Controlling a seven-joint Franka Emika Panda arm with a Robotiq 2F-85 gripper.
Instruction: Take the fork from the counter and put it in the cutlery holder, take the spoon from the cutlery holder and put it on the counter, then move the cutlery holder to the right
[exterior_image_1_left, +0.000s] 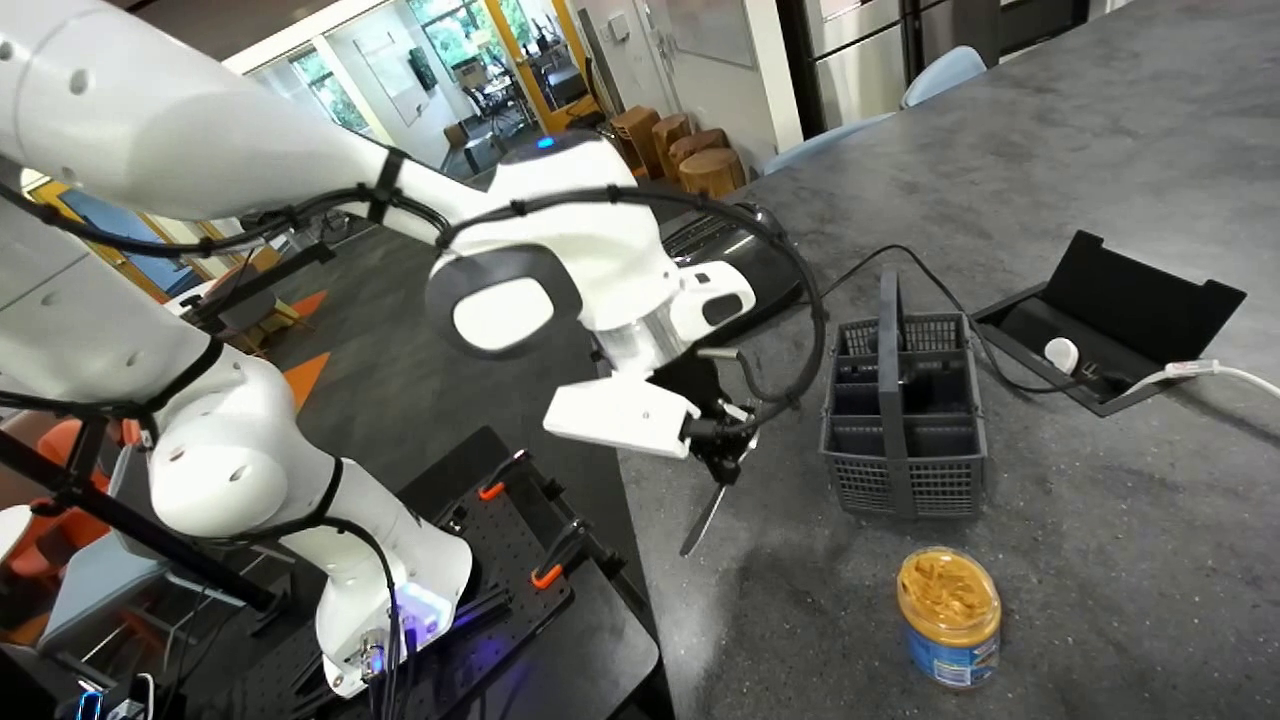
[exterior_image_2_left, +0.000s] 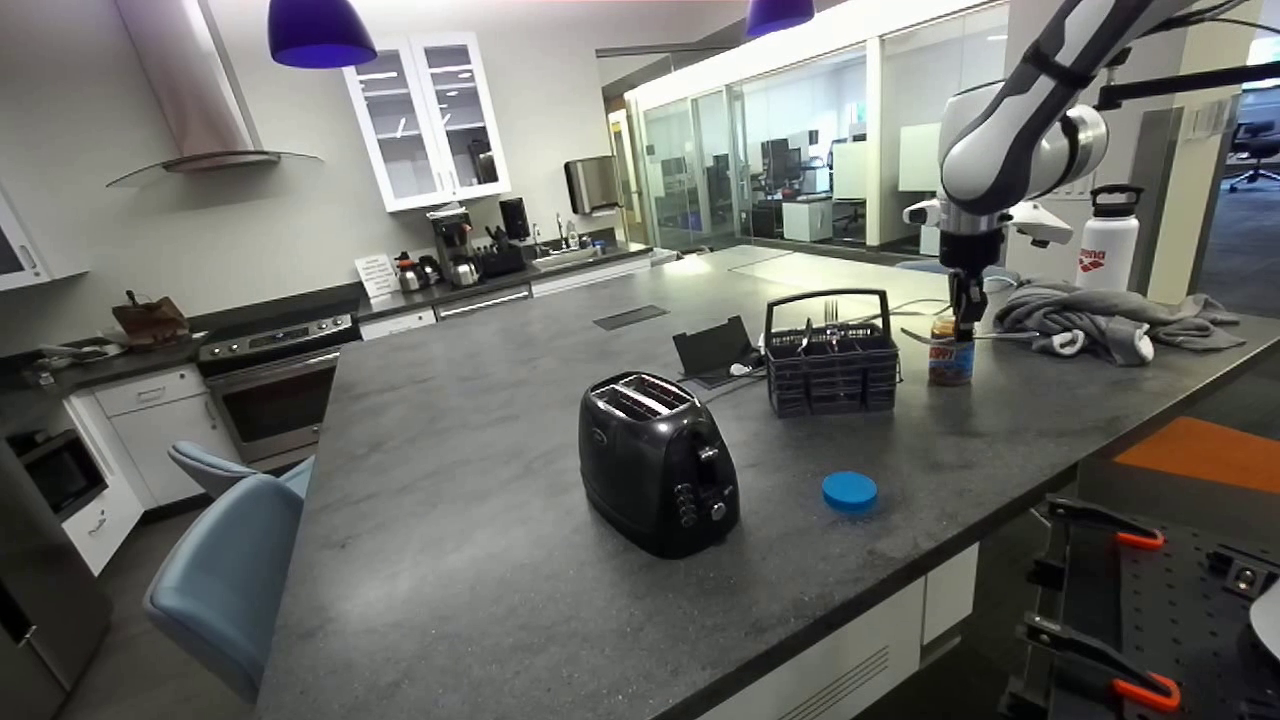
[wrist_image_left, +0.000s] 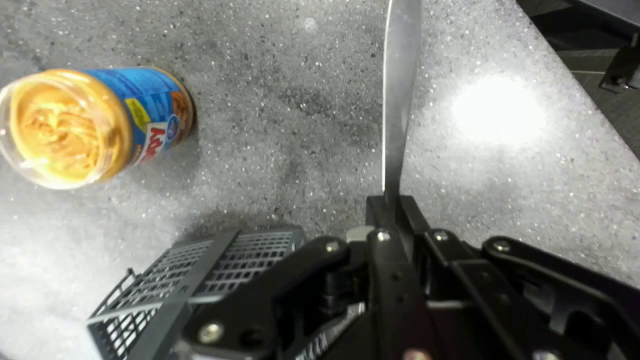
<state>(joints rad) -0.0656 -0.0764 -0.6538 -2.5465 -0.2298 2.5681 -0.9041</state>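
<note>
End effector (wrist_image_left: 391, 207): jaws drawn together, a silver utensil (wrist_image_left: 401, 75) clamped between them; grip visible in the wrist view.
Utensil: smooth and flat ahead of the end effector in the wrist view, widening away from the jaws to where it leaves the view; too little shows to name its kind.
Desk (exterior_image_1_left: 1130, 520): dark grey, speckled; lies beneath the end effector, which is raised above it near the edge.
Holder (exterior_image_1_left: 860, 485): dark, mesh-walled, divided, handle up; upright on the desk, near the end effector and apart from it, to its right in an exterior view.
Fork (exterior_image_2_left: 831, 311): tines up, showing above the holder's rim, left of the end effector in an exterior view; which compartment cannot be told.
Stem (exterior_image_2_left: 807, 335): slim, silver, at the holder, farther left of the end effector than the fork in the same view; kind cannot be told.
Jar (wrist_image_left: 65, 130): upright, mouth open, brown spread inside, blue label; left of the end effector in the wrist view, apart from the jaws and the utensil.
Lid (exterior_image_2_left: 849, 490): blue, flat on the desk, below and left of the end effector in an exterior view.
Toaster (exterior_image_2_left: 655, 465): black, upright, left of the end effector and past the holder in an exterior view.
Case (exterior_image_1_left: 1110, 305): black, flap raised, right of the end effector beyond the holder in an exterior view; white round piece (exterior_image_1_left: 1061, 354) at it.
Cloth (exterior_image_2_left: 1110, 320): grey, crumpled on the desk, right of the end effector in an exterior view.
Bottle (exterior_image_2_left: 1108, 245): white, black cap, right of the end effector, behind the cloth; base hidden.
</note>
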